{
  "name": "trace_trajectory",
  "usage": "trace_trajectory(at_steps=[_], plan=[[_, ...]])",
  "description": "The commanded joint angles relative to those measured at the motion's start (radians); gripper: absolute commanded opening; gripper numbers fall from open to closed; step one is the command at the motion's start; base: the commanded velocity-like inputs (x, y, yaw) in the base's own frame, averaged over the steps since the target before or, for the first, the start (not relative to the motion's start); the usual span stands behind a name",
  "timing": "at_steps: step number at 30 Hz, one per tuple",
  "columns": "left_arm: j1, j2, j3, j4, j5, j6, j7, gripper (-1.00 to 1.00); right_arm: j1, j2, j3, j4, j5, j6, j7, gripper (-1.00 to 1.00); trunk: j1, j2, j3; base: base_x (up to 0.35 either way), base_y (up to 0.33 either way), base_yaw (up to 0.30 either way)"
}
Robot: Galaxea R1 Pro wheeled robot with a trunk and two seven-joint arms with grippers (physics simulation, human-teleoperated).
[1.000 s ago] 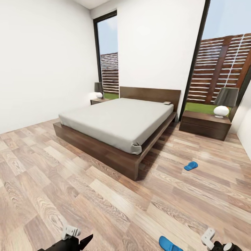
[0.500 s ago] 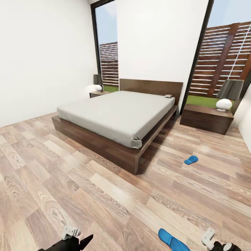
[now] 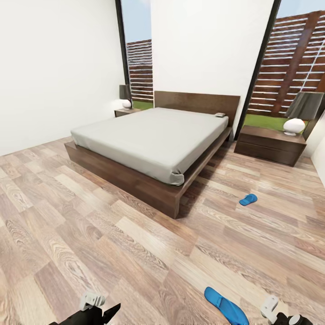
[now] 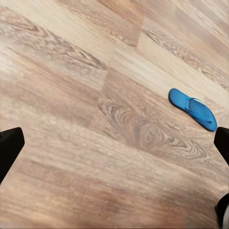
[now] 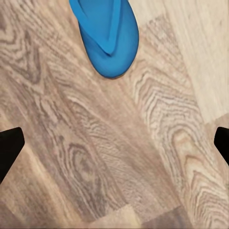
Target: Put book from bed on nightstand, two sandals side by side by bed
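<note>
Beside bed [image 3: 149, 140], sandals [image 3: 248, 199] (apart).

Near sandal [image 3: 225, 307]: toe end cut by lower edge in head view; heel cut off in right wrist view. Book [image 3: 220, 114] on bed [image 3: 149, 140]: too small to read cover. Both arms mostly cropped.

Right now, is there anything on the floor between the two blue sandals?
No. In the head view, only bare wood floor lies between the near sandal and the far sandal.
</note>
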Motion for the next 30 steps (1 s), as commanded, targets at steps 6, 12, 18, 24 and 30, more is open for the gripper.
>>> trace_trajectory(at_steps=[6, 12, 18, 24, 30], plan=[[0.0, 0.0, 0.001, -0.001, 0.009, 0.01, -0.002, 1.0, 0.0, 0.0, -0.002, -0.002, 0.01, 0.001, 0.009, 1.0, 0.003, -0.002, -0.024, 0.0, 0.0, 0.0], [0.0, 0.0, 0.001, 0.0, 0.011, 0.01, -0.003, 1.0, 0.0, 0.0, -0.002, -0.002, 0.01, 0.001, 0.008, 1.0, 0.005, -0.003, -0.047, 0.0, 0.0, 0.0], [0.0, -0.004, 0.001, -0.006, 0.011, 0.011, -0.003, 1.0, 0.0, 0.0, -0.002, -0.002, 0.01, 0.001, 0.008, 1.0, 0.008, -0.005, -0.071, 0.0, 0.0, 0.0], [0.0, -0.017, 0.002, -0.088, 0.014, 0.016, -0.005, 1.0, 0.0, 0.0, -0.001, -0.002, 0.011, 0.001, 0.008, 1.0, 0.011, -0.006, -0.094, 0.0, 0.0, 0.0], [-0.001, -0.018, 0.002, -0.233, 0.113, 0.123, -0.004, 1.0, 0.0, 0.0, -0.002, -0.002, 0.01, 0.002, 0.008, 1.0, 0.013, -0.007, -0.117, 0.0, 0.0, 0.0]])
